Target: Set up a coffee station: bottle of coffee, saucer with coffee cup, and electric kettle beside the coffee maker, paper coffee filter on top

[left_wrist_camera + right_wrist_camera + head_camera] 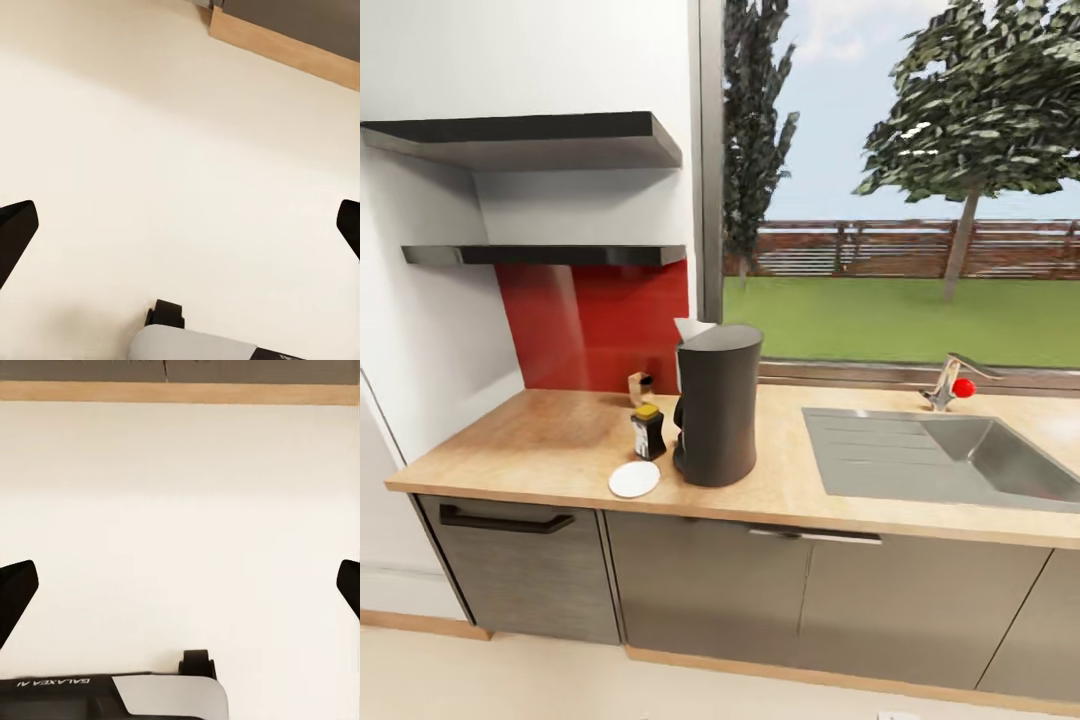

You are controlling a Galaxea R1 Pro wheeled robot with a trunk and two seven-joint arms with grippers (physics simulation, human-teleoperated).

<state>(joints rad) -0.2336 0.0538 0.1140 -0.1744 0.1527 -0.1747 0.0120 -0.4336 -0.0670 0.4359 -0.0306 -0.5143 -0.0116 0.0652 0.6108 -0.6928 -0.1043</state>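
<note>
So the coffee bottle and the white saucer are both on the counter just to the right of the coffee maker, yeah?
Not quite. The head view shows the coffee bottle and the white saucer on the counter to the left of the coffee maker, not the right. They do sit close beside it.

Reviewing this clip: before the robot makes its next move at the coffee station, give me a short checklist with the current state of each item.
1. Coffee maker on the countertop: ok, it stands upright.
2. Bottle of coffee next to the coffee maker: ok, it stands just to its left.
3. Paper filter on the coffee maker: cannot tell; something white shows at its top rear edge.
4. Saucer next to the coffee maker: ok, but no cup is on it.
5. Left tool free: ok, fingers spread wide over bare floor.
6. Right tool free: ok, fingers spread wide, nothing between them.
</note>
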